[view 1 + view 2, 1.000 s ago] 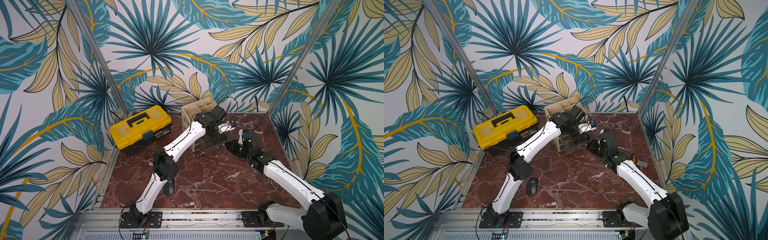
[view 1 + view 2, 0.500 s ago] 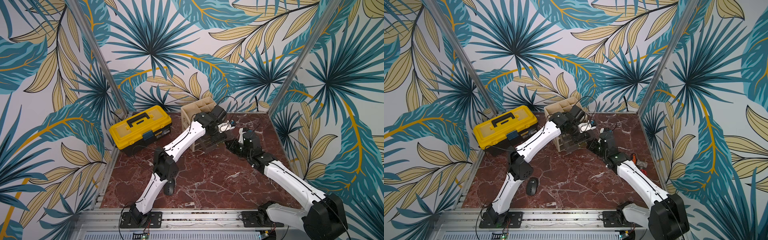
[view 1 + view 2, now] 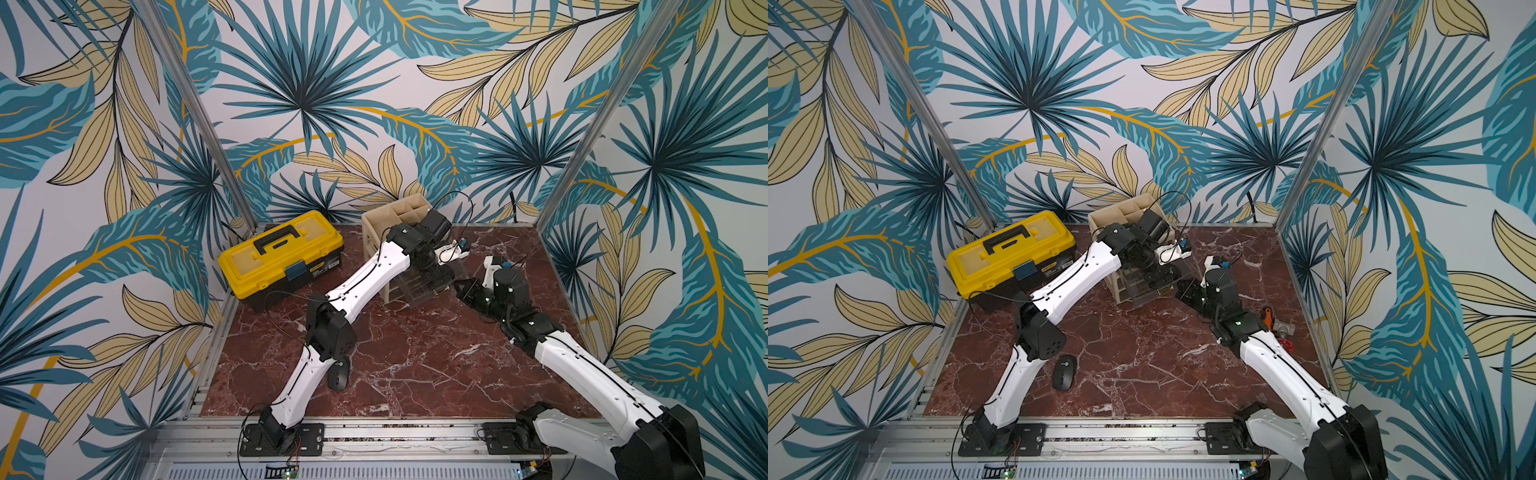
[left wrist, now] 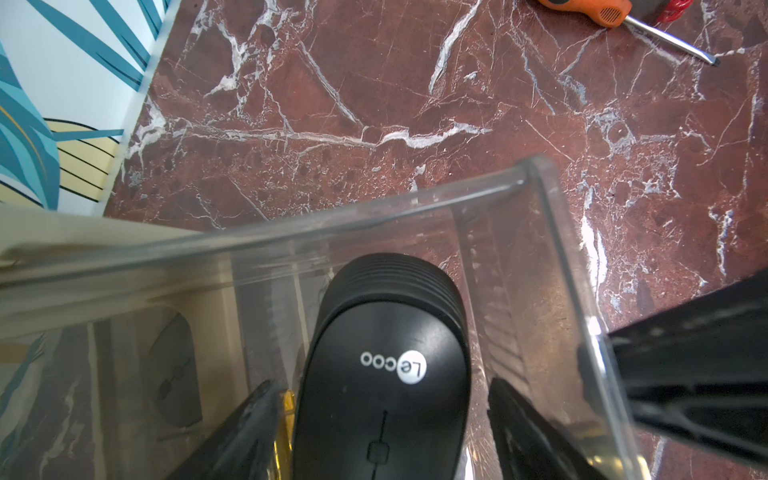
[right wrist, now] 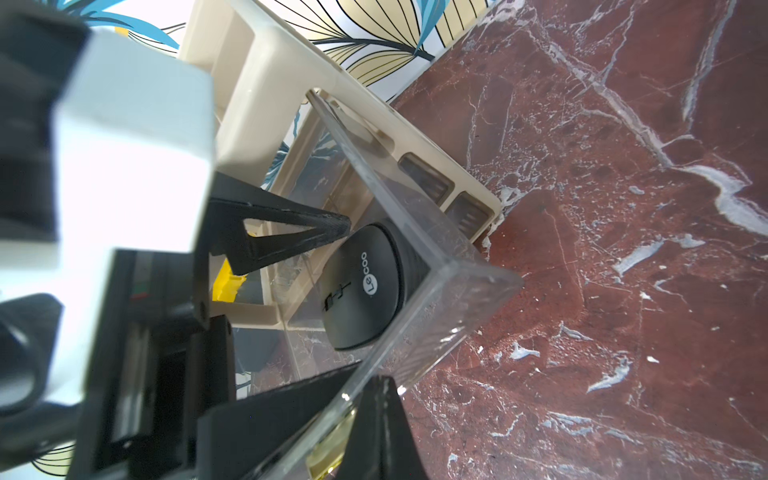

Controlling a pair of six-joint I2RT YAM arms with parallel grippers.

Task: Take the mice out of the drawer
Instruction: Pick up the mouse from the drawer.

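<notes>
A: Since the left arm (image 3: 365,274) covers most of the drawer (image 3: 415,298) in both top views, where is the mouse located?
B: Consult the left wrist view; 1 black mouse (image 4: 384,345) lies inside the clear drawer, ridged end near the side wall; its scroll-wheel end is cut off by the frame edge; the drawer stands pulled out of the beige organiser (image 3: 399,216).
A: Condition of the left gripper (image 4: 380,388)?
B: Fingers (image 4: 257,428) spread wide, 1 on each side of that mouse; a narrow gap shows between 1 finger and the mouse; a yellow piece (image 4: 284,415) beside the other finger cannot be identified; nothing is gripped.
A: Condition of the right gripper (image 5: 365,376)?
B: Fully closed, outside the drawer's clear wall near its corner; only the fingertips enter the right wrist view.
A: Any further mice?
B: A 2nd mouse (image 3: 1064,372) rests on the marble table (image 3: 1183,353) near the left arm's elbow; the arm hides part of that 2nd mouse (image 3: 340,376) in a top view; a dim mouse-like outline (image 4: 174,370) shows through the plastic; its tier cannot be determined; an orange-handled screwdriver (image 4: 602,12) is cut off at the frame edge.
</notes>
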